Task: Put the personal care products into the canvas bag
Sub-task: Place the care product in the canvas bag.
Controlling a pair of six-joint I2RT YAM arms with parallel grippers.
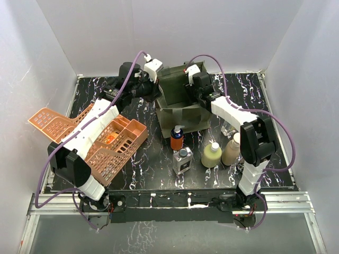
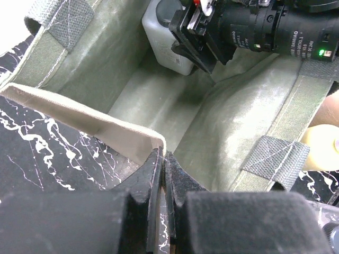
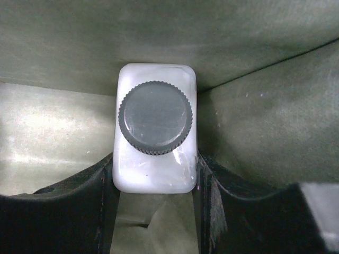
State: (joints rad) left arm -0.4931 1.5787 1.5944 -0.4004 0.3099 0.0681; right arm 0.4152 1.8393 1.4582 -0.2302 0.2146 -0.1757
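Note:
The olive-green canvas bag (image 1: 177, 108) stands open at the back middle of the table. My left gripper (image 2: 163, 154) is shut on the bag's left rim (image 2: 106, 124), pinching the fabric at the bag's left side (image 1: 158, 94). My right gripper (image 3: 155, 177) reaches down inside the bag (image 3: 254, 132), shut on a white bottle (image 3: 153, 169) with a dark ribbed cap. That bottle (image 2: 161, 42) hangs upright above the bag's floor. Still on the table are an orange bottle (image 1: 177, 138), a square clear bottle (image 1: 183, 161), a yellow-green pump bottle (image 1: 211, 155) and a tan bottle (image 1: 231, 150).
An orange lattice basket (image 1: 114, 143) lies under my left arm, with another orange basket piece (image 1: 53, 123) at the far left. A clear bottle (image 1: 229, 127) stands partly hidden behind my right arm. White walls close in the dark marbled table (image 1: 153, 164).

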